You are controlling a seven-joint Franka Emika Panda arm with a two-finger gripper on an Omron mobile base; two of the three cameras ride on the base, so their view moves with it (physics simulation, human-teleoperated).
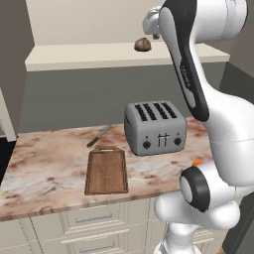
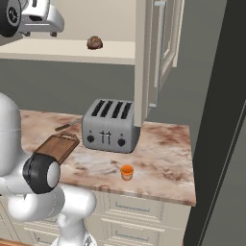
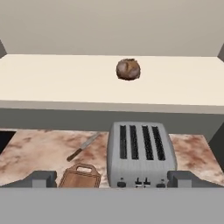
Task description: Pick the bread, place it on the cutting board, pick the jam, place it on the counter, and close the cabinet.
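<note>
A: Bread [image 3: 128, 69] sits on the cabinet's shelf [image 3: 52, 83], at twelve o'clock from the toaster [image 3: 141, 153].
B: Gripper [image 3: 112, 178]?
A: Fingers spread apart, holding nothing.
B: Jam [image 2: 127, 172]?
A: On the counter [image 2: 163, 163]; cutting board [image 1: 106, 172] at the toaster's eight o'clock, bare.

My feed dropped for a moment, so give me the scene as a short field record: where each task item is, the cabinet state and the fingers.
bread: on the cabinet shelf, alone, not gripped
cutting board: bare, on the counter left of the toaster
jam: on the counter near its front edge, in front of the toaster
cabinet: door open
knife: on the counter behind the board
fingers: spread, holding nothing, facing the bread
</note>
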